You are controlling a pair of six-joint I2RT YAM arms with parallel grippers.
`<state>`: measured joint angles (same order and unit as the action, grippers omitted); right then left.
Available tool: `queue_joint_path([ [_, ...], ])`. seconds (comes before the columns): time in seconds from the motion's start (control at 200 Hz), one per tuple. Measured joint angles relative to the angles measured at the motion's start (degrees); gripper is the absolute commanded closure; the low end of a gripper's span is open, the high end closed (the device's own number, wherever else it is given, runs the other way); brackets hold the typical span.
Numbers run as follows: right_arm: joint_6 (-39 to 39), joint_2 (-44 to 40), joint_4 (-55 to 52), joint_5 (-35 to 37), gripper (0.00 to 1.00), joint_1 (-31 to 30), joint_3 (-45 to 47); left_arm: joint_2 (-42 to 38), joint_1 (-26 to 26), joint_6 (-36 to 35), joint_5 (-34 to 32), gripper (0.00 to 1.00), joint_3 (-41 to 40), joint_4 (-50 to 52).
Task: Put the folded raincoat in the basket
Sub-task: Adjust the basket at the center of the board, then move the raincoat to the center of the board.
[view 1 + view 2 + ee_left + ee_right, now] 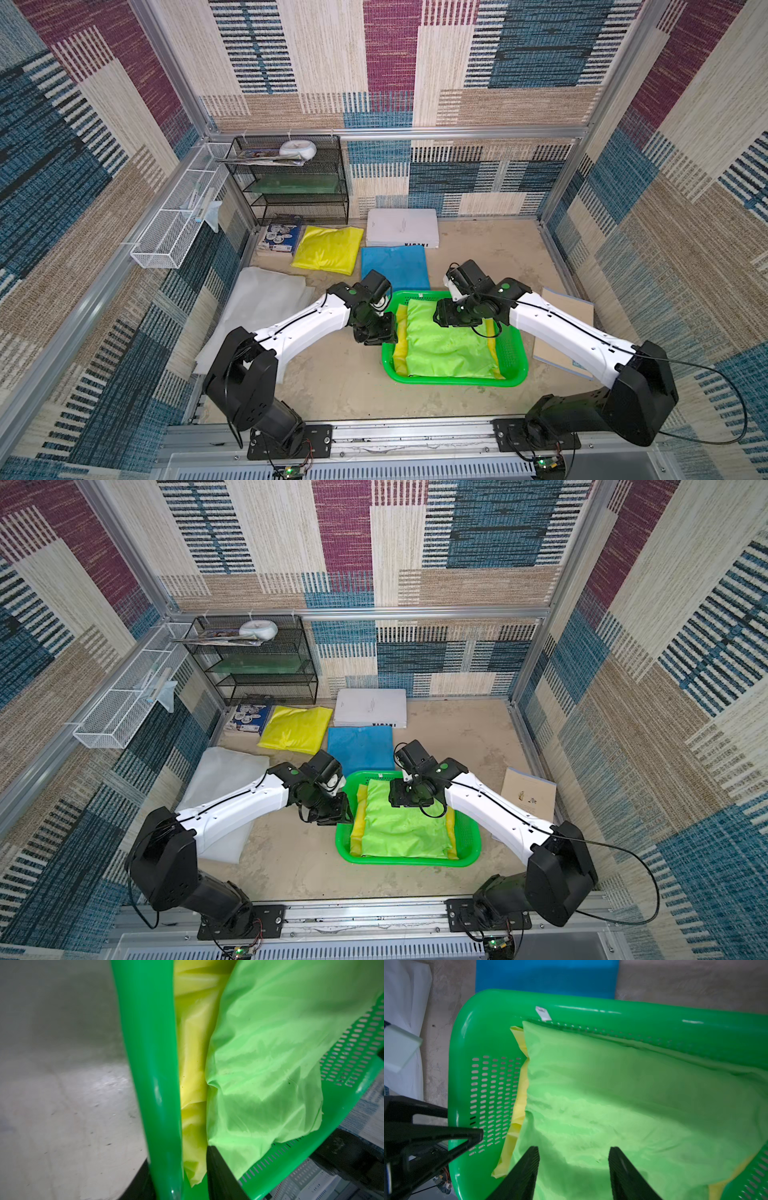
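We find lime-green folded raincoat (449, 345) inside bright green perforated plastic basket (513, 349) | both jaws parted, empty | deposit judged done.

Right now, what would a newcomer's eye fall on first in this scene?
The bright green basket sits centre, holding a lime-green folded raincoat stacked on a yellow raincoat. The right gripper hovers open over it, the left gripper at the basket's rim. Behind lies a blue folded raincoat.
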<state>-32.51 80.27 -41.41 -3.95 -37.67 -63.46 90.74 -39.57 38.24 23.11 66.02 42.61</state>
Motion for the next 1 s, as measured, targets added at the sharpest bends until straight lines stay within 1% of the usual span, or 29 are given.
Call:
queue_joint_path([
  [0.09, 0.6, 1.5, -0.5, 0.5, 0.4, 0.7, -1.8, 2.1, -2.0, 0.0, 0.6, 0.57, 3.9, 0.1],
  [0.165, 1.3, 3.3, -1.2, 0.9, 0.4, 0.8, -4.1, 1.8, -1.4, -0.4, -2.3, 0.56, 6.1, 1.6],
  [0.22, 1.9, 4.8, -1.7, 0.9, 0.39, 0.9, -6.2, 1.0, -0.1, -1.1, -2.8, 0.56, 6.6, 2.7],
  [0.29, 2.7, 7.0, -2.5, 1.1, 0.39, 0.9, -9.6, -1.0, 2.8, -1.5, -4.4, 0.55, 6.7, 4.5],
  [0.366, 3.4, 9.1, -2.6, 1.4, 0.4, 1.0, -13.0, -3.1, 7.8, -1.9, -5.9, 0.55, 6.6, 5.6],
  [0.456, 3.9, 11.2, -2.6, 1.4, 0.4, 1.0, -15.9, -2.5, 13.7, -2.6, -7.7, 0.55, 7.4, 6.3],
  [0.536, 4.3, 12.8, -2.7, 0.7, 0.4, 1.1, -17.2, 2.4, 18.1, -3.9, -8.9, 0.57, 11.4, 7.3],
  [0.631, 4.4, 13.5, -2.7, 0.0, 0.4, 1.1, -17.1, 8.6, 20.4, -5.6, -10.4, 0.57, 15.7, 5.5],
  [0.731, 4.2, 12.6, -2.6, -0.8, 0.4, 1.1, -15.4, 13.0, 21.1, -7.1, -11.0, 0.58, 18.0, 2.5],
  [0.826, 4.0, 11.8, -2.5, -1.0, 0.4, 1.1, -14.1, 19.4, 21.6, -8.5, -9.7, 0.6, 22.9, 0.5],
  [0.896, 4.0, 11.5, -2.5, -1.1, 0.4, 1.1, -13.4, 24.2, 21.7, -9.5, -9.7, 0.6, 26.9, 0.4],
  [1.002, 4.0, 11.3, -2.5, -1.1, 0.4, 1.1, -12.4, 28.3, 22.4, -10.8, -9.7, 0.61, 30.1, 1.0],
])
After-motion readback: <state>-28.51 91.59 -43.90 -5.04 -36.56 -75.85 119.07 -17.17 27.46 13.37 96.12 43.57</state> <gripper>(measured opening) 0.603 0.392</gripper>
